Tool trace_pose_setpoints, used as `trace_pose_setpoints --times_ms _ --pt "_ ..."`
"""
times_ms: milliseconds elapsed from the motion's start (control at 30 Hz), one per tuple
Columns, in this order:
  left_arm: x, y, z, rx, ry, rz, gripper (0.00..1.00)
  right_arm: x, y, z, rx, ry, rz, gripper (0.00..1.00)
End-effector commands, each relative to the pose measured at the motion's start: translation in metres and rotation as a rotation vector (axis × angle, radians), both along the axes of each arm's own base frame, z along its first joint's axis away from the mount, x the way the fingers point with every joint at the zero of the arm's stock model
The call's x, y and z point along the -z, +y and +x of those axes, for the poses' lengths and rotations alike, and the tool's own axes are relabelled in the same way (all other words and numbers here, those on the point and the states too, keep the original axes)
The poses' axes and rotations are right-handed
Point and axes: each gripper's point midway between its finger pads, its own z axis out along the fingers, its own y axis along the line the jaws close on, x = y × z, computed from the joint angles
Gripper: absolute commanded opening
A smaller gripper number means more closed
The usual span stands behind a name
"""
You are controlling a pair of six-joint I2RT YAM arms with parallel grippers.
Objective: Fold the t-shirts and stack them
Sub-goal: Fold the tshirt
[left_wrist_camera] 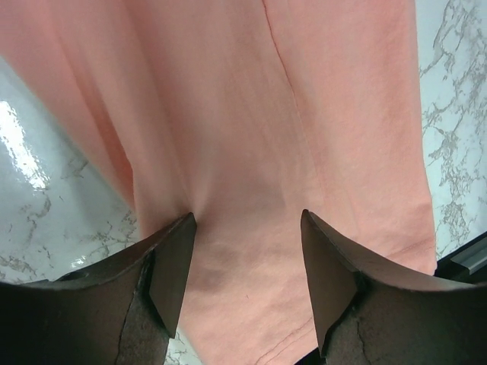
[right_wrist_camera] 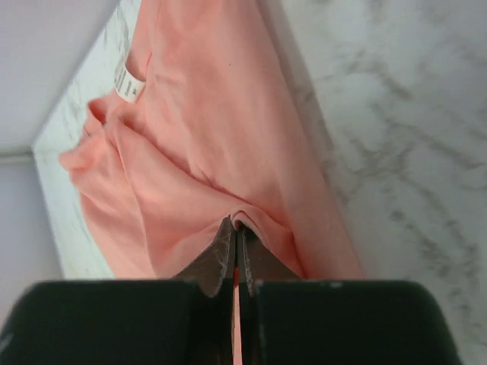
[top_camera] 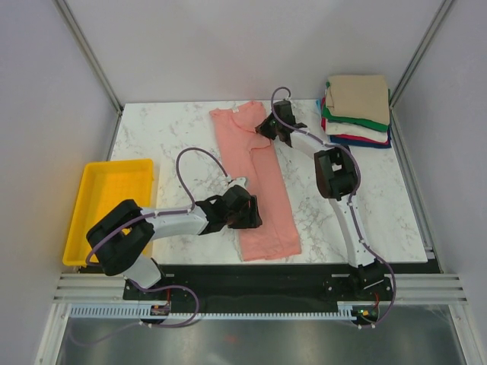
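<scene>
A salmon-pink t-shirt (top_camera: pixel 255 182) lies lengthwise on the marble table, folded into a long strip, collar at the far end. My left gripper (top_camera: pixel 249 208) is open and rests over the shirt's lower left part; in the left wrist view the cloth (left_wrist_camera: pixel 304 137) lies between and beyond my spread fingers (left_wrist_camera: pixel 173 266). My right gripper (top_camera: pixel 266 128) is shut on a pinched fold of the pink shirt (right_wrist_camera: pixel 251 217) near its upper right edge. A stack of folded shirts (top_camera: pixel 358 110), tan on top, then green, white, red and blue, sits at the far right corner.
A yellow plastic tray (top_camera: pixel 110 205) stands on the table's left side. The marble table (top_camera: pixel 365 198) ends at grey walls at the back and sides. A white label (right_wrist_camera: pixel 129 85) shows at the shirt's collar.
</scene>
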Motion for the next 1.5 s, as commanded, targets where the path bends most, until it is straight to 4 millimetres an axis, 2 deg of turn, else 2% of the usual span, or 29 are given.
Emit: trace_pose_setpoints --times_ms 0,67,133,233,333,467,533,567,600,667,700,733,767,800,833,867,900,933,1000,1033,1067,1100,1133,1200,1233,1300,1333,1400,1467 --pt "0.074 0.082 -0.083 0.005 0.311 0.324 0.67 -0.017 -0.049 0.026 0.226 0.020 0.177 0.01" --pt "0.074 0.084 -0.085 0.004 0.312 0.327 0.67 -0.015 -0.050 0.031 0.206 0.021 0.231 0.38" --pt "0.074 0.085 -0.086 0.001 0.314 0.330 0.67 -0.028 -0.046 0.038 0.173 -0.010 0.252 0.65" --pt "0.075 0.086 -0.086 0.002 0.315 0.334 0.67 -0.036 -0.041 0.040 0.135 -0.032 0.288 0.78" --pt "0.075 0.086 -0.087 0.005 0.319 0.339 0.67 -0.058 -0.048 0.044 0.130 -0.077 0.354 0.81" --pt "0.064 0.083 -0.083 0.005 0.290 0.341 0.66 -0.102 -0.055 0.043 0.078 -0.160 0.343 0.84" --pt "0.053 0.082 -0.079 0.007 0.267 0.345 0.66 -0.113 -0.054 0.035 0.025 -0.189 0.303 0.86" --pt "0.048 0.081 -0.076 0.007 0.255 0.345 0.67 -0.136 -0.053 0.028 -0.001 -0.226 0.288 0.86" --pt "0.040 0.080 -0.072 0.009 0.229 0.343 0.69 -0.139 -0.053 0.022 -0.019 -0.228 0.270 0.87" --pt "0.024 0.077 -0.065 0.020 0.202 0.348 0.74 -0.146 -0.052 -0.004 -0.079 -0.234 0.193 0.88" --pt "0.014 0.076 -0.060 0.022 0.172 0.344 0.75 -0.124 -0.050 -0.023 -0.105 -0.183 0.148 0.88" --pt "0.003 0.074 -0.056 0.021 0.161 0.341 0.78 -0.142 -0.053 -0.037 -0.137 -0.223 0.097 0.88" --pt "-0.003 0.073 -0.054 0.023 0.148 0.334 0.79 -0.134 -0.056 -0.052 -0.159 -0.195 0.060 0.88" --pt "-0.010 0.072 -0.052 0.026 0.130 0.330 0.80 -0.103 -0.059 -0.079 -0.179 -0.120 0.018 0.88" --pt "-0.023 0.069 -0.048 0.023 0.106 0.306 0.80 -0.120 -0.065 -0.095 -0.175 -0.141 -0.016 0.88" --pt "-0.027 0.074 -0.048 0.015 0.099 0.321 0.81 -0.108 -0.072 -0.115 -0.202 -0.109 -0.080 0.88" --pt "-0.033 0.075 -0.048 0.013 0.090 0.316 0.81 -0.075 -0.076 -0.149 -0.222 -0.024 -0.131 0.88" --pt "-0.038 0.075 -0.047 0.011 0.082 0.311 0.81 -0.088 -0.081 -0.168 -0.231 -0.039 -0.172 0.88" --pt "-0.049 0.077 -0.050 0.008 0.071 0.286 0.81 -0.045 -0.095 -0.227 -0.262 0.093 -0.294 0.88" --pt "-0.051 0.079 -0.053 0.008 0.076 0.279 0.81 -0.056 -0.098 -0.246 -0.265 0.083 -0.306 0.88" --pt "-0.058 0.080 -0.055 0.008 0.066 0.254 0.81 -0.047 -0.103 -0.268 -0.272 0.124 -0.324 0.88" --pt "-0.061 0.082 -0.059 0.000 0.075 0.238 0.81 -0.025 -0.103 -0.305 -0.304 0.194 -0.336 0.88" --pt "-0.059 0.086 -0.064 0.003 0.083 0.229 0.80 -0.037 -0.101 -0.321 -0.315 0.168 -0.327 0.88" --pt "-0.065 0.087 -0.073 0.006 0.091 0.177 0.80 -0.018 -0.101 -0.371 -0.353 0.241 -0.349 0.88" --pt "-0.058 0.092 -0.079 0.009 0.109 0.181 0.79 -0.028 -0.099 -0.384 -0.358 0.213 -0.325 0.87" --pt "-0.054 0.094 -0.091 0.018 0.145 0.145 0.76 -0.012 -0.098 -0.425 -0.405 0.252 -0.335 0.84" --pt "-0.045 0.099 -0.098 0.017 0.169 0.150 0.74 -0.020 -0.096 -0.433 -0.384 0.240 -0.300 0.82" --pt "-0.044 0.100 -0.107 0.016 0.189 0.108 0.73 -0.011 -0.092 -0.465 -0.421 0.273 -0.302 0.79" --pt "-0.035 0.105 -0.115 0.011 0.203 0.090 0.73 -0.019 -0.084 -0.477 -0.396 0.261 -0.244 0.76"
